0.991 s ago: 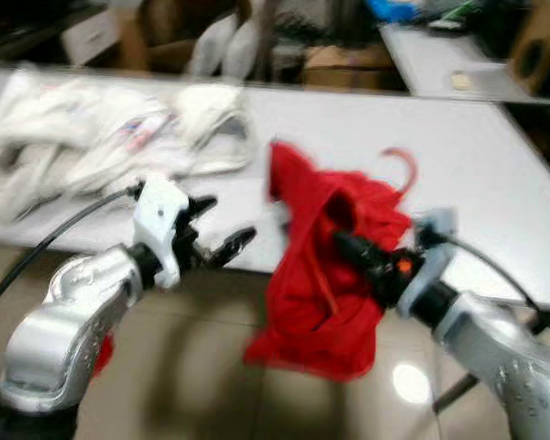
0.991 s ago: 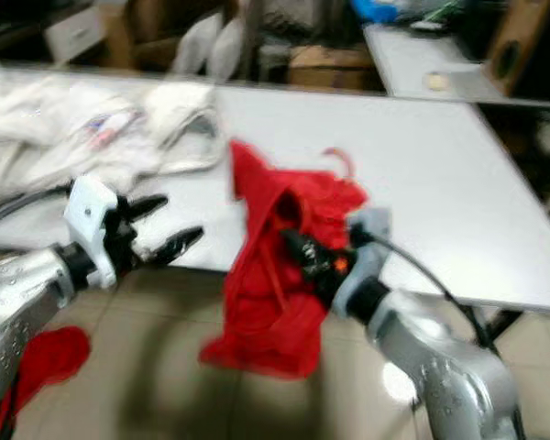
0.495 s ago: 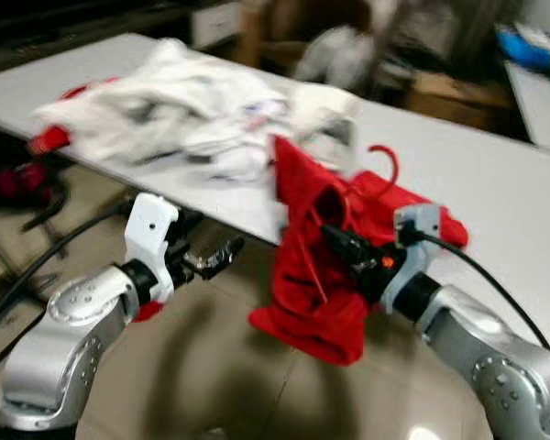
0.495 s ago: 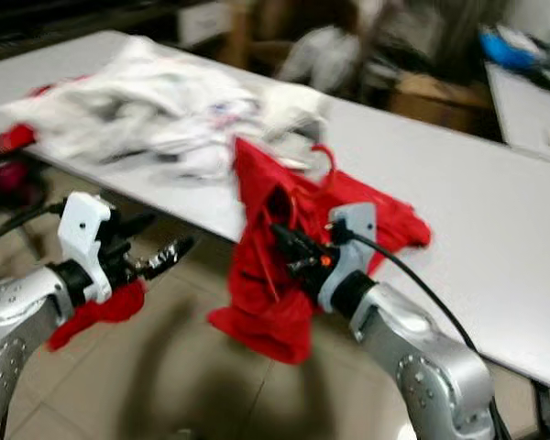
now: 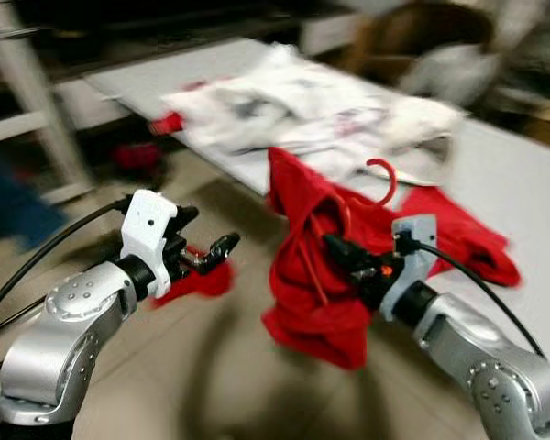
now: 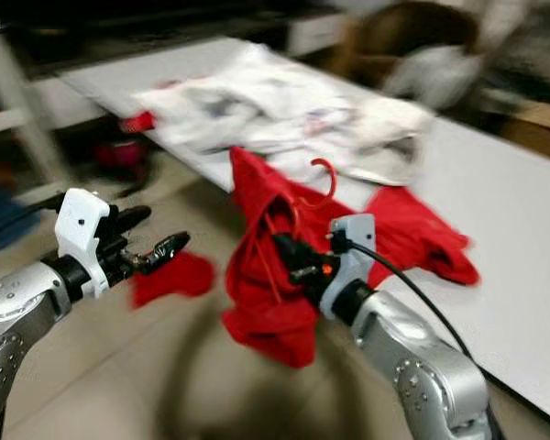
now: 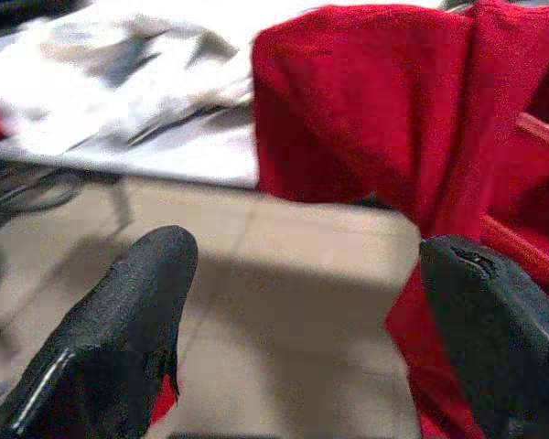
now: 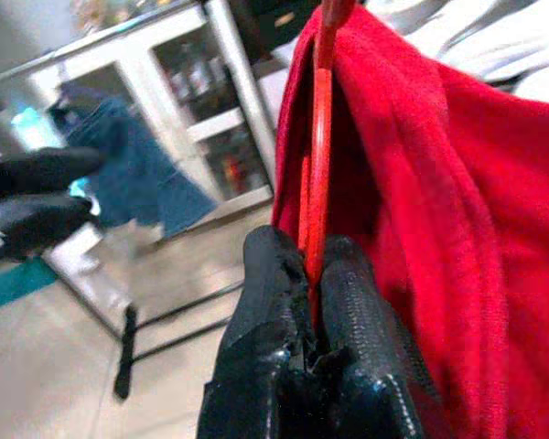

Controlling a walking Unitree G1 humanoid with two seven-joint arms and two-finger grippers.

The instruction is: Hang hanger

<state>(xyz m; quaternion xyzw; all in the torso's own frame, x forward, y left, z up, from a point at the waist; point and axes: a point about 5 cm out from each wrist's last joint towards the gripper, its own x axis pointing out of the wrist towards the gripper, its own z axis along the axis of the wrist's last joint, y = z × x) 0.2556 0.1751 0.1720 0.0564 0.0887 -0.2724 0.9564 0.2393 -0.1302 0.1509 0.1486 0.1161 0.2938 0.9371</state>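
Red hanger (image 8: 321, 137) is pinched betw. the pressed-together fingers (image 8: 348, 311) of the right hand (image 5: 341, 253), w/ a red garment (image 5: 302, 284) draped over it & held in the air just off the counter (image 5: 522, 174) edge, above the floor; its hook (image 5: 382, 179) is seen sticking up behind the garment. Left hand (image 5: 204, 253) is held empty w/ fingers (image 7: 137, 311) spread, near the garment but apart from it. White clothes (image 5: 302, 101) are piled on the counter, another red cloth (image 5: 467, 238) is laid beside them, & a red piece (image 6: 170, 277) is seen on the floor under the left hand.
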